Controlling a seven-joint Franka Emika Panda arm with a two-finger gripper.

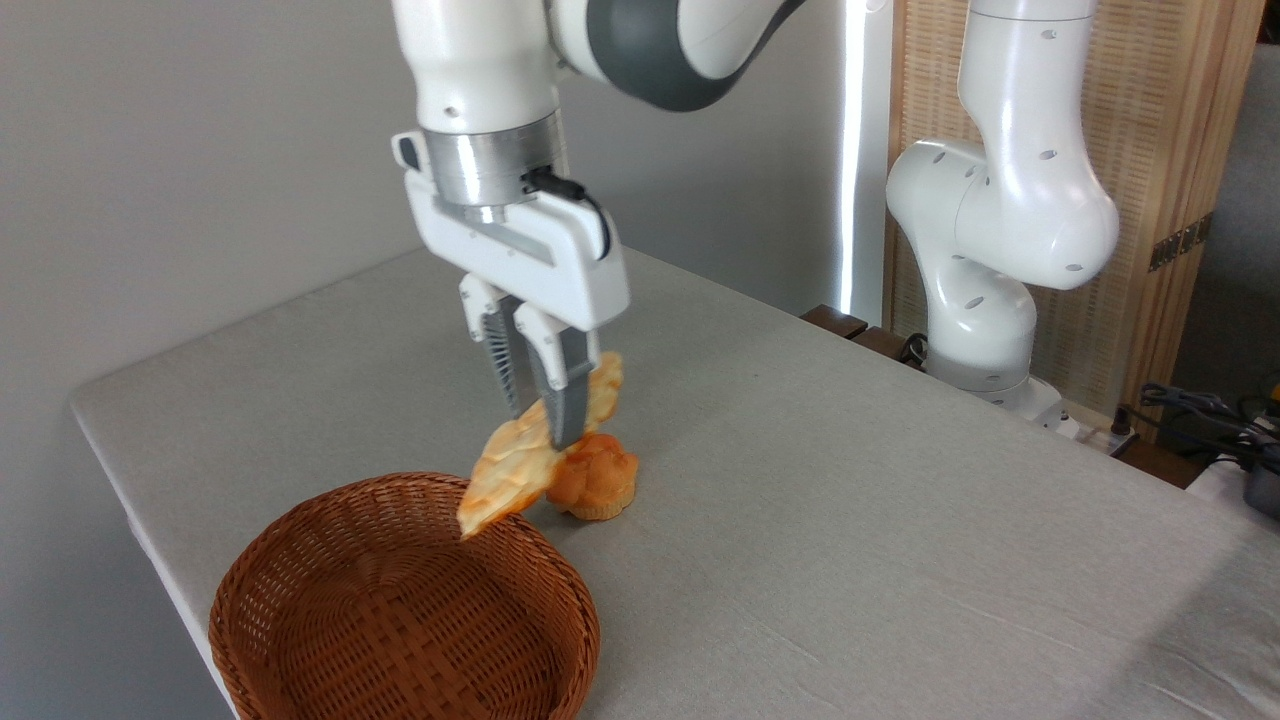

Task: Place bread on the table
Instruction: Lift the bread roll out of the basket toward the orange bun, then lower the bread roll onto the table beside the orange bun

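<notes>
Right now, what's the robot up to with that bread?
The gripper is shut on the bread, holding it tilted in the air, clear of the empty basket. The loaf hangs in front of the bun, which sits on the table. The bread is not yet set down.

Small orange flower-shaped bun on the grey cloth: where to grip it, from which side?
Across the lobed sides of the small orange flower-shaped bun, coming straight down. It sits flat and squat on the grey cloth table, so the sides are the only opposed faces. First clear the gripper, whose held long pale braided loaf overlaps the bun in this view.
</notes>
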